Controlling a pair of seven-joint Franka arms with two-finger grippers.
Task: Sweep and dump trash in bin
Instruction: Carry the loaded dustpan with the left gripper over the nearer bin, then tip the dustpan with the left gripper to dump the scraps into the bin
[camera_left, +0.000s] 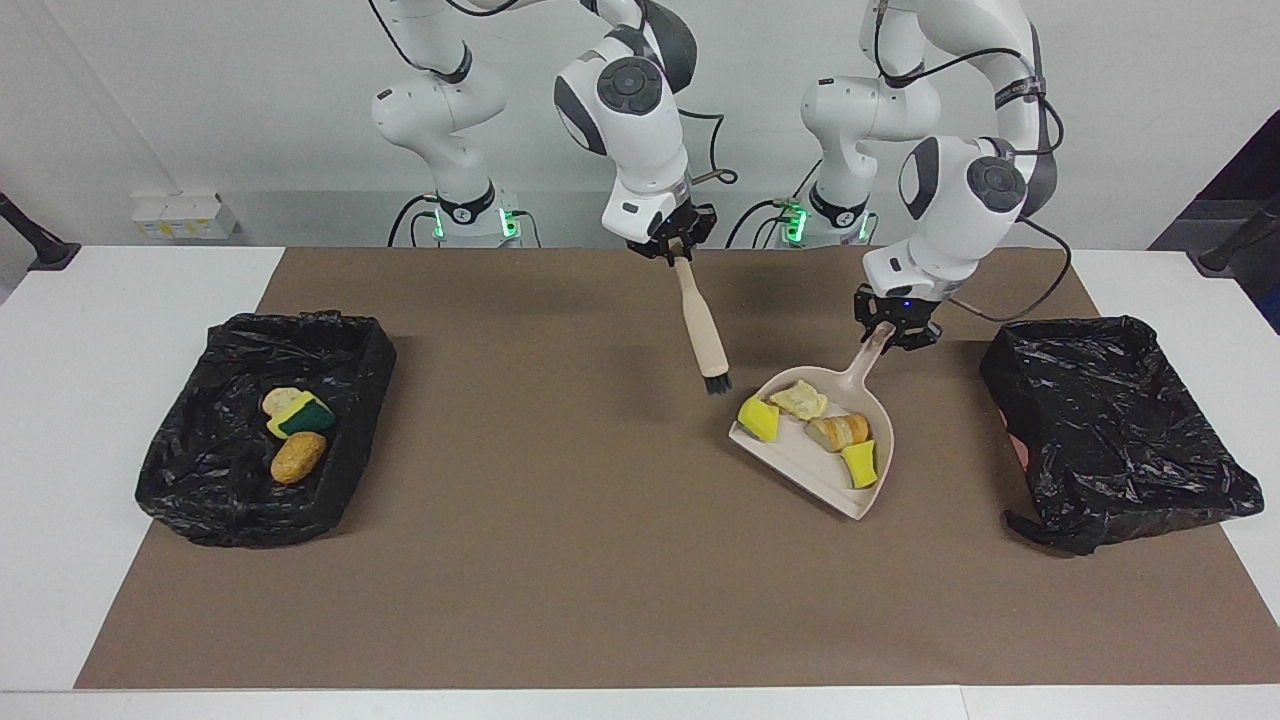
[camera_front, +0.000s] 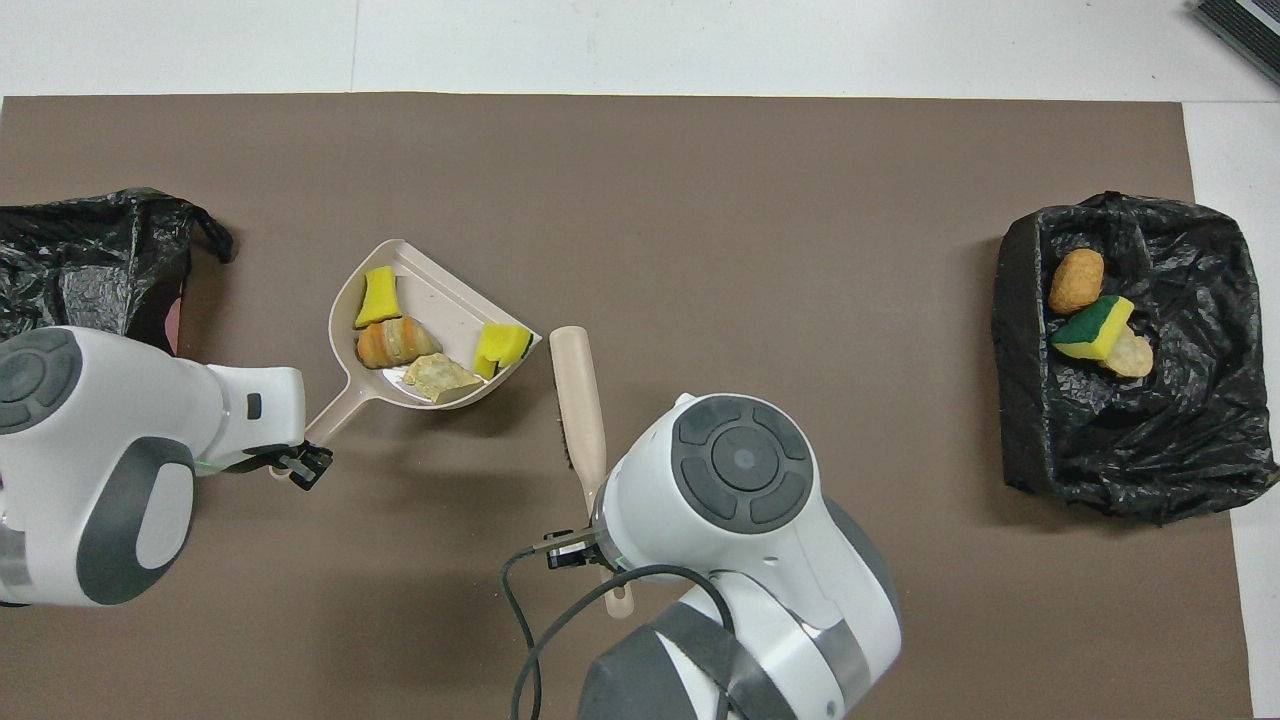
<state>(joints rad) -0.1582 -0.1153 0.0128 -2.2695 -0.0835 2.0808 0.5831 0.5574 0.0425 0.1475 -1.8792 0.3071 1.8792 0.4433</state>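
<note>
1. Facing view: your left gripper (camera_left: 895, 333) has its jaws pinched on the dustpan (camera_left: 815, 465) handle. The pan is tilted, handle end up, mouth toward the right arm's end of the counter (camera_left: 560, 560). It carries four trash (camera_left: 830, 432) scraps: two yellow sponge bits, a pale chunk and a striped brown one. Right gripper (camera_left: 676, 250) has its jaws clamped on the brush (camera_left: 702, 330) handle, bristles hanging just beside the pan mouth, not touching it.

2. Facing view, bins: the empty bin (camera_left: 1115, 430) sits at the left arm's end, near the pan. The other bin (camera_left: 265, 440), at the right arm's end, already holds three scraps.

3. Overhead view: the pan's (camera_front: 435, 300) long axis runs diagonally from the left gripper (camera_front: 300, 465) outward, so its mouth points away from the empty bin (camera_front: 90, 255). The brush (camera_front: 580, 400) lies apart from the pan, under the right gripper (camera_front: 590, 535).

4. My read: the sweep looks done and the dump is next. The left arm is the one nearer the empty bin. You'd need to swing the mouth round over that bin before tipping, or the scrap at the lip spills onto the counter.
</note>
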